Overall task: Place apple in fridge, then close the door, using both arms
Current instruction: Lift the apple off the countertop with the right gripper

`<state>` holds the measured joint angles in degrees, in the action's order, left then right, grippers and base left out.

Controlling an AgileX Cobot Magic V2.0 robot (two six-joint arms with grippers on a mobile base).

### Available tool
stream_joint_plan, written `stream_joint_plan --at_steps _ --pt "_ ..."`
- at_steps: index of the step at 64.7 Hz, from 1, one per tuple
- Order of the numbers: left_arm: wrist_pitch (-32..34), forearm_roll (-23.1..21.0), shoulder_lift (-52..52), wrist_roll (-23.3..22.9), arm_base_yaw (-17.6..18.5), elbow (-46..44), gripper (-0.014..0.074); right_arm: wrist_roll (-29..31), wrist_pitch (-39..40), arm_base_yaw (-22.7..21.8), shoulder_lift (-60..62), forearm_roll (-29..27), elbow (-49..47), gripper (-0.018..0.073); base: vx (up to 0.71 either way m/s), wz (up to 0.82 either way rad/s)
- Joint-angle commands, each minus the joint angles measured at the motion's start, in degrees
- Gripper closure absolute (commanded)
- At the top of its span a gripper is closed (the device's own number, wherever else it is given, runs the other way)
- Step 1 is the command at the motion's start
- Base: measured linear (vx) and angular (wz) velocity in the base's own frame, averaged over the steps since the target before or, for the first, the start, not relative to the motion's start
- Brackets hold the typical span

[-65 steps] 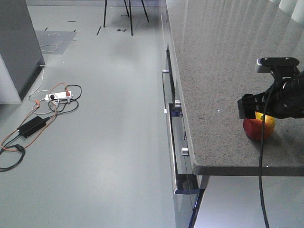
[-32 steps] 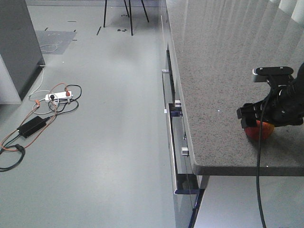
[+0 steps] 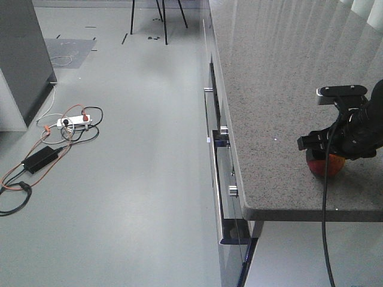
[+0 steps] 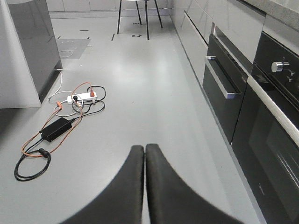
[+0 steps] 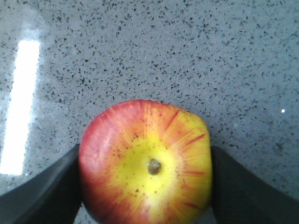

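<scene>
The apple (image 3: 326,167), red with a yellow top, rests on the speckled counter (image 3: 269,89) near its front right corner. My right gripper (image 3: 326,159) has come down over it. In the right wrist view the apple (image 5: 145,163) fills the gap of that gripper (image 5: 145,156), and both dark fingers (image 5: 46,186) lie against its sides. My left gripper (image 4: 145,148) is shut on nothing, hanging over the floor. A dark grey side of the fridge (image 3: 21,54) shows at the far left, also as the fridge (image 4: 32,42) in the left wrist view. Its door I cannot make out.
Below the counter edge run oven fronts and handles (image 3: 216,149), seen again as a dark oven (image 4: 271,140). A tangle of cables with a power strip (image 3: 60,134) lies on the grey floor near the fridge. Chair legs (image 3: 158,21) stand at the back.
My right gripper has dropped from above the apple down around it, covering most of the apple in the front view. The left arm has not moved.
</scene>
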<state>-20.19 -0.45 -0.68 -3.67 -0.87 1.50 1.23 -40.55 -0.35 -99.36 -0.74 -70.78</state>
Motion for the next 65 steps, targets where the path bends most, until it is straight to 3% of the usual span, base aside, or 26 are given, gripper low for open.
stream_joint_plan --at_steps 1,21,52,65 --pt "4.0 -0.2 -0.8 -0.1 0.1 1.1 0.0602 0.2 2.0 0.0 2.3 0.2 -1.8 0.0218 0.00 0.00" --pt "4.0 -0.2 -0.8 -0.1 0.1 1.1 0.0602 0.2 2.3 0.0 2.6 0.3 -1.8 0.0375 0.00 0.00" --pt "4.0 -0.2 -0.8 -0.1 0.1 1.1 0.0602 0.2 1.5 0.0 16.9 -0.1 -1.8 0.0370 0.00 0.00" --pt "4.0 -0.2 -0.8 -0.1 0.1 1.1 0.0602 0.2 -3.8 0.0 24.8 -0.1 -1.6 0.0368 0.00 0.00"
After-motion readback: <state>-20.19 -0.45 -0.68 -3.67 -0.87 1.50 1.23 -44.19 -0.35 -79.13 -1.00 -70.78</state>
